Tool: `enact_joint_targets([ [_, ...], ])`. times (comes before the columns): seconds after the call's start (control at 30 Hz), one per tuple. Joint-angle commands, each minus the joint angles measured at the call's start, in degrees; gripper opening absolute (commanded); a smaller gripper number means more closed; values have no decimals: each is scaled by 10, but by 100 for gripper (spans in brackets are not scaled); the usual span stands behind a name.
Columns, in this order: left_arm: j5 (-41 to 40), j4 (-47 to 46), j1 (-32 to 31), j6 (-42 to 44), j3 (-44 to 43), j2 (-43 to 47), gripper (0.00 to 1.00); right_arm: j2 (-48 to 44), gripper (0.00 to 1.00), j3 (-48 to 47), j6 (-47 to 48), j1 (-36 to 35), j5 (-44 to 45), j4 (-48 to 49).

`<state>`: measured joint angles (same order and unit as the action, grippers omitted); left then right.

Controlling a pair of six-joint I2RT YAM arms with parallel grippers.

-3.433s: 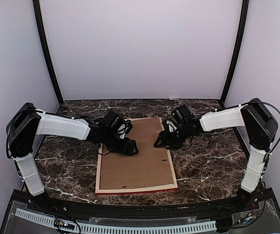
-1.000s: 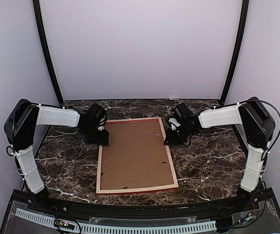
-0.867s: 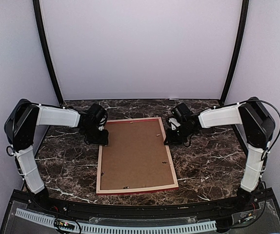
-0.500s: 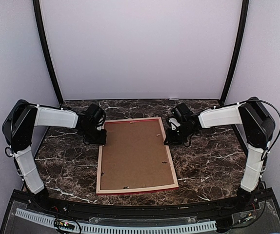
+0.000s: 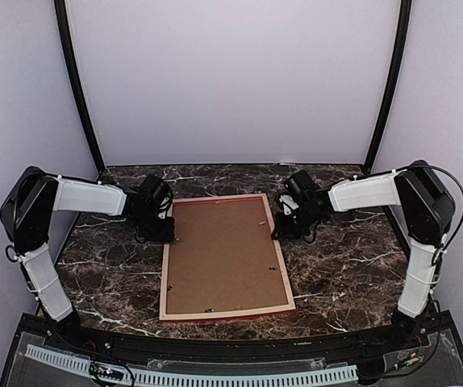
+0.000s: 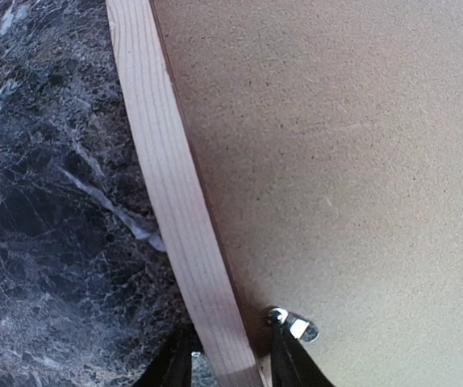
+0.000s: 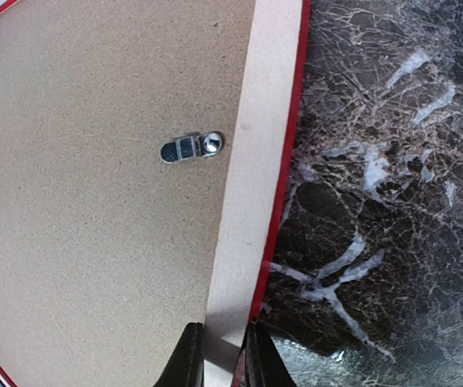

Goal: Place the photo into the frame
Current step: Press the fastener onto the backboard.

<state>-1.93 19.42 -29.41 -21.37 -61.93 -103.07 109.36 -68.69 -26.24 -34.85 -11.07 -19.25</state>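
The frame (image 5: 164, 278) lies face down on the marble table, pale wood back up and a red edge showing. The brown backing board (image 5: 225, 254) fills it, and the photo is hidden. My left gripper (image 5: 165, 230) is at the frame's left rail. In the left wrist view its fingers straddle the wooden rail (image 6: 167, 201) with a small gap on each side, so the left gripper (image 6: 230, 372) is open. My right gripper (image 5: 279, 230) is at the far right side. In the right wrist view it (image 7: 225, 364) is shut on the frame's rail (image 7: 252, 161).
A metal turn tab (image 6: 294, 325) sits on the board beside my left inner finger, and another tab (image 7: 191, 147) lies near the right rail. Dark marble table (image 5: 336, 266) surrounds the frame. White walls and black posts (image 5: 77, 89) enclose the back.
The left gripper left the board's middle for the frame's left rail, and the right one moved slightly onto the right rail. Over the last second the left jaws narrowed round the rail and the left arm drew slightly left. The right arm and the frame stayed still.
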Motion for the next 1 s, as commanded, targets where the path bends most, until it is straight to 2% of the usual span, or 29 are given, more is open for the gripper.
enact_joint_targets([
  [0.0,26,34,-2,4,18,25,38,-2,0,10,13,2,-8,6],
  [0.23,41,31,-2,6,18,23,43,-2,0,12,14,1,-10,9],
  [0.5,31,32,-2,10,-10,-26,46,-4,0,11,14,2,-11,9],
  [0.97,-14,22,-2,7,-46,-63,44,5,0,0,16,1,-15,4],
])
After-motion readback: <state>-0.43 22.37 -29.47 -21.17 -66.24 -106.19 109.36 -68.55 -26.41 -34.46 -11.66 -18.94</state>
